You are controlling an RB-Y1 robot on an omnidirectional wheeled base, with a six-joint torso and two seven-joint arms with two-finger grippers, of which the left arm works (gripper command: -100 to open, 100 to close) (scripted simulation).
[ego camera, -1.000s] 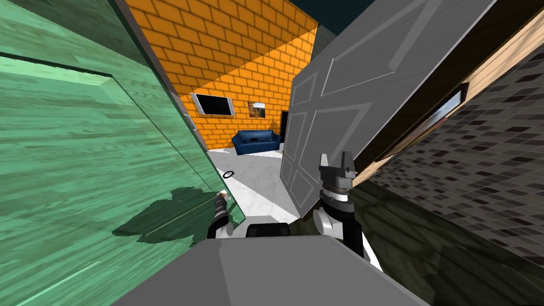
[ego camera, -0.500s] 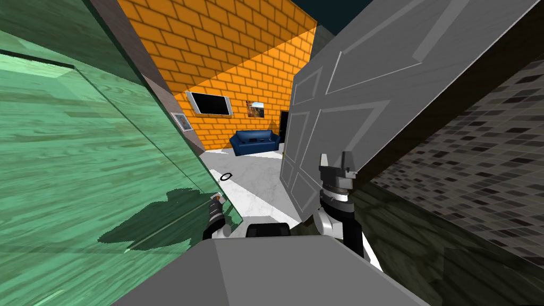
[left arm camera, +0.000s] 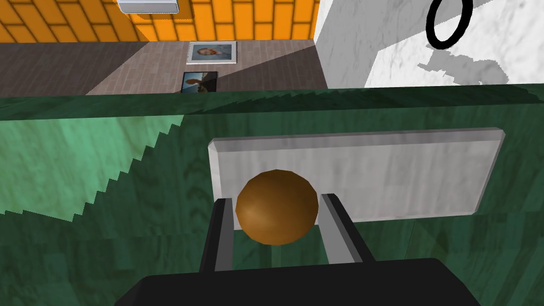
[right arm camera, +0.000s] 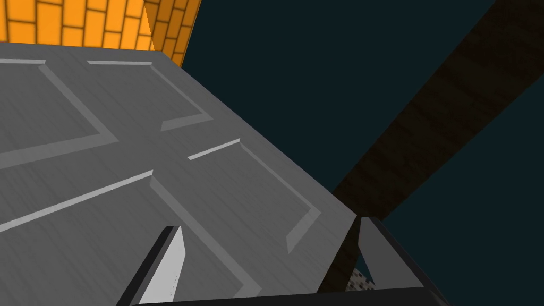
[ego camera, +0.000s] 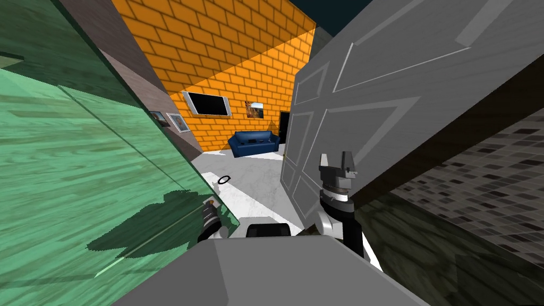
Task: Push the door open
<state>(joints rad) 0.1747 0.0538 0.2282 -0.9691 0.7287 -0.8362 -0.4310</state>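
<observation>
Nearby, green wood-grain door [ego camera: 79, 159], round brown knob [left arm camera: 276, 206]

No readable writing

No lettering, number, brand or sign can be read on any surface here. The two framed pictures [left arm camera: 211, 52] on the brown wall [left arm camera: 79, 69] carry painted images only, with no legible words.
</observation>
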